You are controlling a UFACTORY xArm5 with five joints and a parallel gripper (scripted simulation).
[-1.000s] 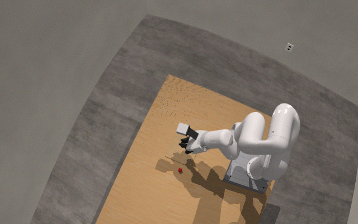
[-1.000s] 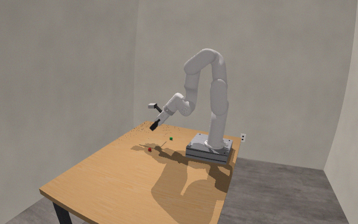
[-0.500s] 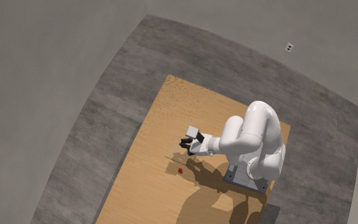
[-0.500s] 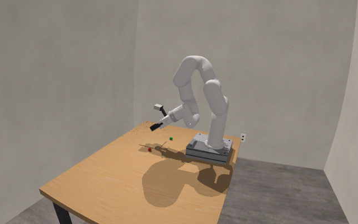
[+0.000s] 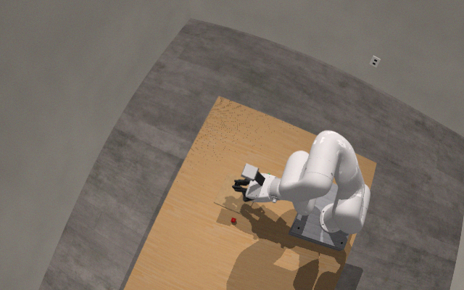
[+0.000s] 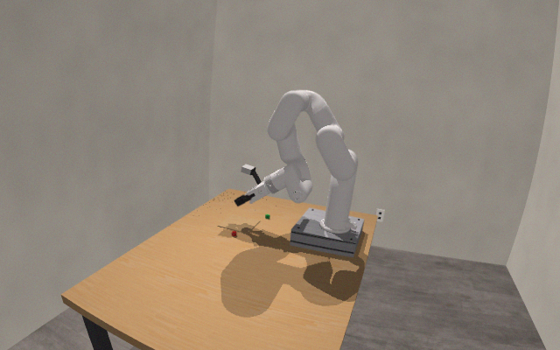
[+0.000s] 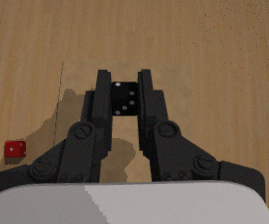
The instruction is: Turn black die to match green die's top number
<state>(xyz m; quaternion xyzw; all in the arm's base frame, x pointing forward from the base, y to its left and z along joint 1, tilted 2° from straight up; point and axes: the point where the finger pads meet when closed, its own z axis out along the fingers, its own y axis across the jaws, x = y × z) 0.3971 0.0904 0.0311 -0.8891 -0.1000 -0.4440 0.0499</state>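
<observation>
My gripper (image 5: 236, 185) (image 6: 239, 202) (image 7: 124, 88) is shut on the black die (image 7: 124, 98), well above the table and tilted far over, its fingers pointing outward and slightly down. In the wrist view the die seems to show two pips above and a diagonal of three below. The thin tan mat (image 5: 222, 190) (image 6: 237, 222) (image 7: 177, 75) lies below, hard to tell from the table. The green die (image 5: 269, 174) (image 6: 267, 216) lies on the table toward the base, mostly hidden in the top view and absent from the wrist view; its number is not readable.
The red die (image 5: 233, 220) (image 6: 234, 234) (image 7: 15, 149) lies on the table just outside the mat, in the arm's shadow. The robot's base (image 5: 319, 237) (image 6: 324, 241) stands at the table's right edge. The arm's shadow covers part of the mat.
</observation>
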